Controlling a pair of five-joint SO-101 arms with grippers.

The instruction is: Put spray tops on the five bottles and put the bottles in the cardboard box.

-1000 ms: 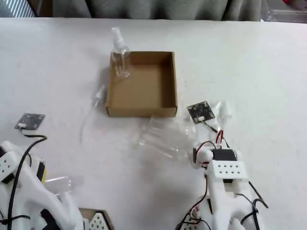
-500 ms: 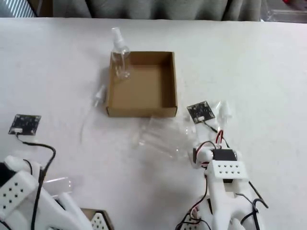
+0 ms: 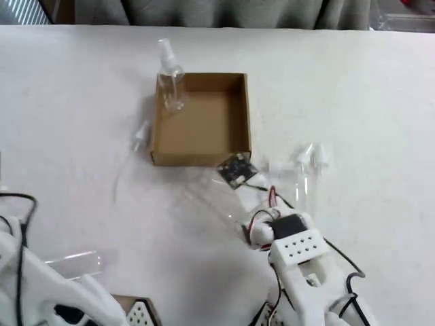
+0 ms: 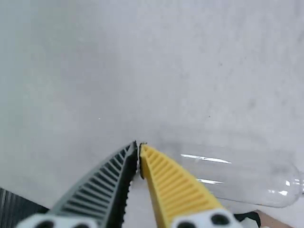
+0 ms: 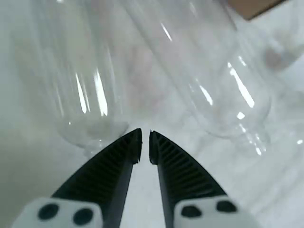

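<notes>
Right gripper (image 5: 145, 146) nearly together by perhaps two bottles (image 5: 90, 80); left gripper (image 4: 139, 153) together beside third bottle (image 4: 237, 175); capped bottle (image 3: 171, 85) in box (image 3: 204, 129).

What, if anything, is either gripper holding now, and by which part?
Nothing is held: the left gripper is shut and empty beside a lying clear bottle, the right gripper empty just short of two clear bottles.

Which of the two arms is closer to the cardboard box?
Right. The right gripper is at the clear bottles just before the near wall of the cardboard box; the left gripper is well off, beside a lone lying bottle.
</notes>
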